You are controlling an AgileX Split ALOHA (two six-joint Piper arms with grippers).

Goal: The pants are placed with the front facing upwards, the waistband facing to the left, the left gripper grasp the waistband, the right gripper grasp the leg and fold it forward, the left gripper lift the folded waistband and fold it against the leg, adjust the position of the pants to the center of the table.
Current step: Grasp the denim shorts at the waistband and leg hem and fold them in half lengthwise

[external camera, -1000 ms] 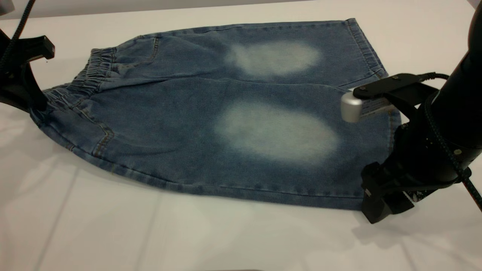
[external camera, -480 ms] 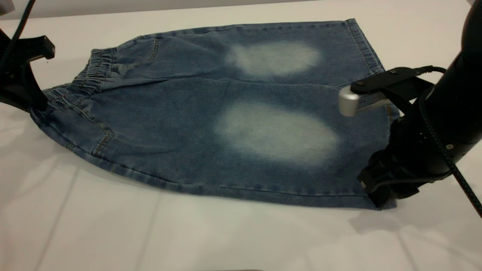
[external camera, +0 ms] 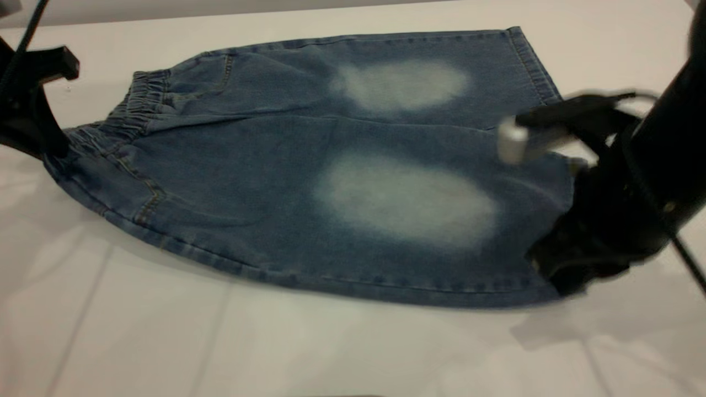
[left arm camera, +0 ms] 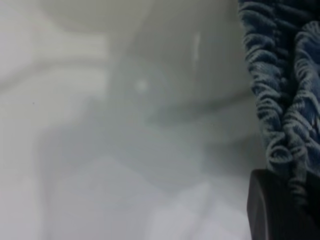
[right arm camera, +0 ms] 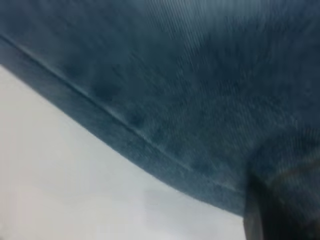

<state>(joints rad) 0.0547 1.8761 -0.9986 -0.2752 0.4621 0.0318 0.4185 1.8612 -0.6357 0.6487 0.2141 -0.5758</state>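
The blue denim pants lie flat on the white table, front up, with a pale oval on each leg. The gathered waistband points left. My left gripper sits at the waistband's near corner, shut on it. In the left wrist view the ruched waistband runs down against a dark finger. My right gripper is at the near leg's hem corner, shut on the leg and blurred by motion. The right wrist view shows the denim leg, its stitched edge and one dark finger.
Bare white tabletop lies all round the pants, with wide room toward the near edge. The right arm's black body and cable hang just beyond the legs' hems. A silver camera housing juts over the cloth.
My right gripper moved in from just off the cloth onto the near leg's hem corner and has risen a little, lifting that corner. The left gripper has barely moved.
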